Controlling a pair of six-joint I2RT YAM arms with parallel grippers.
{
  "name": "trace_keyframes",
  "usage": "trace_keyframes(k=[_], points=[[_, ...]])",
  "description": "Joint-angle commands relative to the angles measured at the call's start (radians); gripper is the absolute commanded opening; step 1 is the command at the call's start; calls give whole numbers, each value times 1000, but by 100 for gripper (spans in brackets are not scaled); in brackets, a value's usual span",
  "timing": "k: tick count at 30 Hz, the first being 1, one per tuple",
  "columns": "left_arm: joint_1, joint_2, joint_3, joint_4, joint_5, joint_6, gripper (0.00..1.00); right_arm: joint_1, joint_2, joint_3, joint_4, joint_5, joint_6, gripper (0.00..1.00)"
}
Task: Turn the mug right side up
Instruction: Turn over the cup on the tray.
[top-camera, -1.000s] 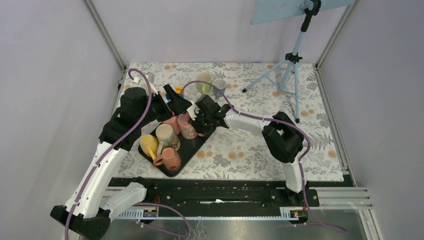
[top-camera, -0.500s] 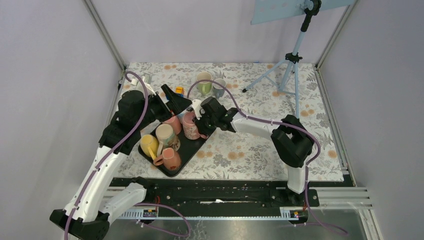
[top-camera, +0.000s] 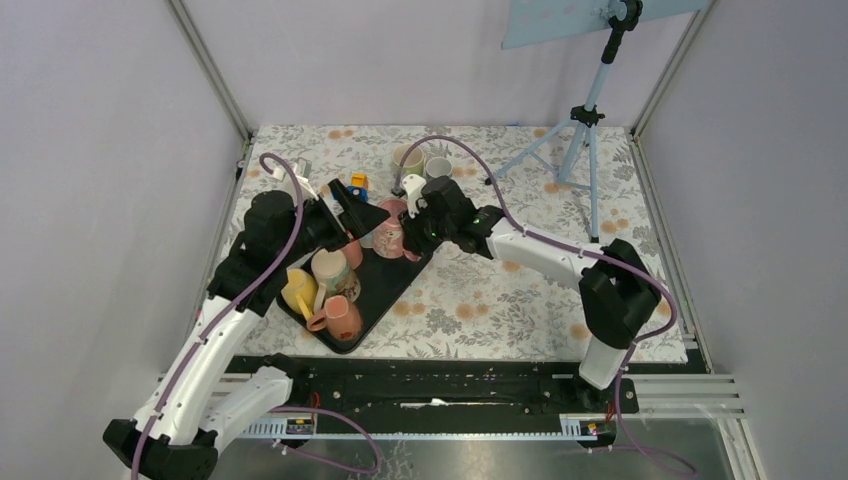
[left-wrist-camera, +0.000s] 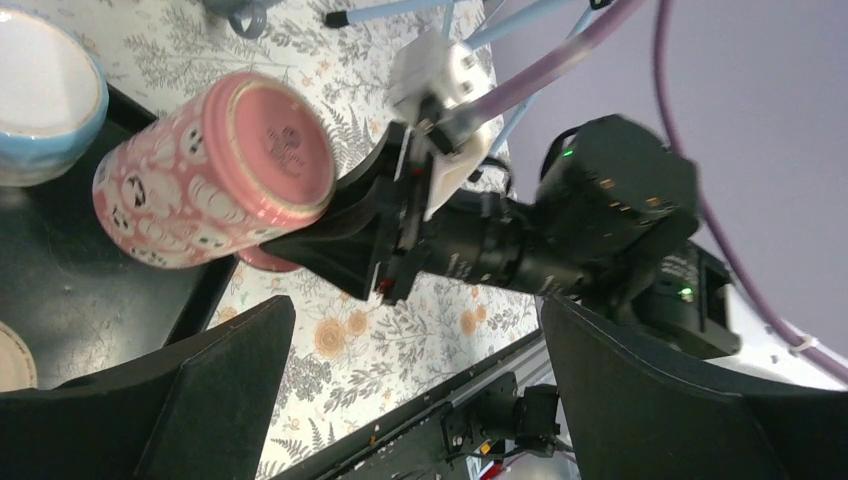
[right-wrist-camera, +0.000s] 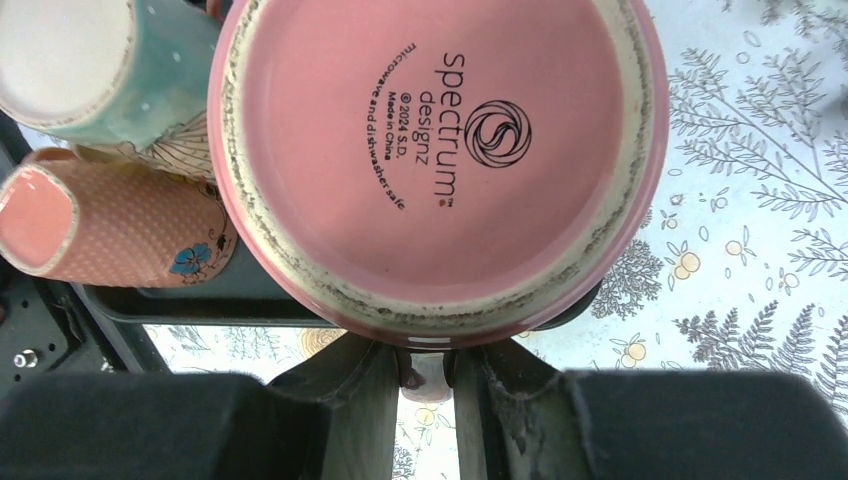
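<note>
Pink mug (top-camera: 389, 238) hung tilted, base showing
Right claw (top-camera: 412, 232) pinched its handle (right-wrist-camera: 424, 368); left claw (top-camera: 365, 208) gaped open. Glazed ceramic looked rigid, slick and breakable; the handle seemed the surest hold.

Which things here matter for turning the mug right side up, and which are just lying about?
In the job: pink patterned mug, tilted with its base showing; right pincer shut on it; black tray.

Lying about: yellow mug and salmon mug on the tray; green mug and grey mug at the back; tripod.
</note>
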Motion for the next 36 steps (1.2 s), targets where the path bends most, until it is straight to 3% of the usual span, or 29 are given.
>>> trace_keyframes(k=[1,8,20,30,36], points=[[1,-32,-37,106,47,-25,99,-19,-110,19,128,21,52,0],[2,-59,-85,153,83,-42,97,-63,-162,49,127,12,110,0],[2,-10,-227,394,219,-155,87,-87,-216,155,128,33,167,0],[42,40,-306,575,295,-250,86,-87,-240,262,128,33,240,0],[106,78,-350,809,397,-343,85,-88,-271,248,213,-6,312,0]])
